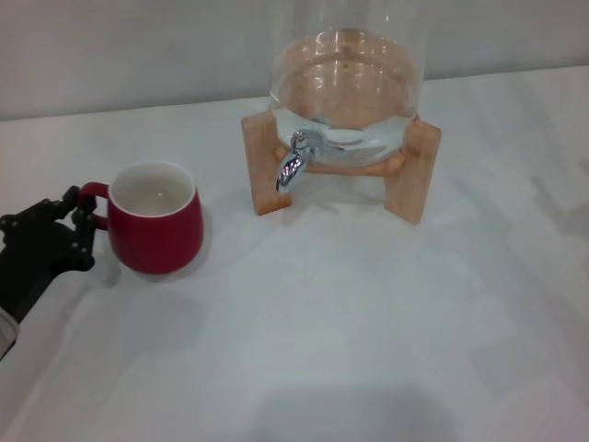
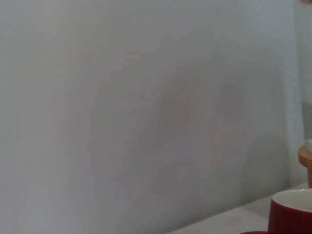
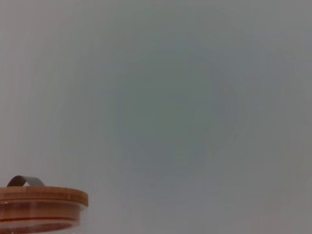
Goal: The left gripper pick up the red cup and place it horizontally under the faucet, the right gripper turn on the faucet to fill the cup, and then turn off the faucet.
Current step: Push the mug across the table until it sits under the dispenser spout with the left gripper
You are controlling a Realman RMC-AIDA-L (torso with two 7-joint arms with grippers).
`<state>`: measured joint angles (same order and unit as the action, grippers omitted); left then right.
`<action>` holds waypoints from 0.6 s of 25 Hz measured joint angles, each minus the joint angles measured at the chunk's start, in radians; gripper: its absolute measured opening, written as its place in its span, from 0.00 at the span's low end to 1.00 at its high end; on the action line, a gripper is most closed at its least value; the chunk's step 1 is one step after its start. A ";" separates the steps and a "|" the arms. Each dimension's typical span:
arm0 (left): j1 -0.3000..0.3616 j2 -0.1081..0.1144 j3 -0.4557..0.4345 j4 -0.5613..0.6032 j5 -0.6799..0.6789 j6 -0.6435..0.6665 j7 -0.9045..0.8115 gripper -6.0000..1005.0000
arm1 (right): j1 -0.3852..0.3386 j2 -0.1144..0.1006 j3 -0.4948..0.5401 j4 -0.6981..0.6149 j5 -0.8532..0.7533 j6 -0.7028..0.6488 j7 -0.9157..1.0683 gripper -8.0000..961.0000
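I see the left gripper, black jointed claws, right at the loop handle of the glossy red cup, upright on the white table, left of the chrome faucet.

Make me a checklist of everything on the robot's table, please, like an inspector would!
Surface: white table, bare around the things.
Red cup: upright, empty, cream inside, standing to the robot's left of the dispenser, not under the faucet.
Faucet: chrome, spout pointing down, no water running.
Glass dispenser: holds water, sits on a wooden stand; the right wrist view shows its wooden lid.
Clutter: nothing seen.
Left tool: black fingers right at the cup's handle; grip cannot be judged.
Right tool: not in view.
Cables: nothing seen.
Surroundings: plain pale wall behind the table.
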<state>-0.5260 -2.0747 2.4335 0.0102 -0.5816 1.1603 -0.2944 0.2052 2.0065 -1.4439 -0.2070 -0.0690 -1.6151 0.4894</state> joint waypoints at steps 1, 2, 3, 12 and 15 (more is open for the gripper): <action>0.000 0.000 0.000 0.000 0.000 0.000 0.000 0.13 | 0.000 0.000 0.000 0.000 0.000 0.000 0.000 0.86; -0.008 0.000 0.000 0.001 0.008 -0.008 0.000 0.13 | 0.001 0.000 -0.002 0.000 0.000 0.000 0.000 0.86; -0.013 -0.001 0.000 0.002 0.013 -0.014 0.000 0.13 | 0.002 0.000 -0.005 0.000 0.000 0.001 0.000 0.86; -0.059 -0.006 0.002 0.012 0.074 -0.038 -0.002 0.13 | 0.005 0.000 -0.011 0.000 0.000 0.003 -0.001 0.86; -0.070 -0.007 0.001 0.026 0.097 -0.054 -0.002 0.13 | 0.005 0.000 -0.011 0.000 0.000 0.003 -0.001 0.86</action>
<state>-0.5962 -2.0815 2.4349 0.0362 -0.4845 1.1063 -0.2968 0.2102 2.0065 -1.4545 -0.2071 -0.0690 -1.6121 0.4881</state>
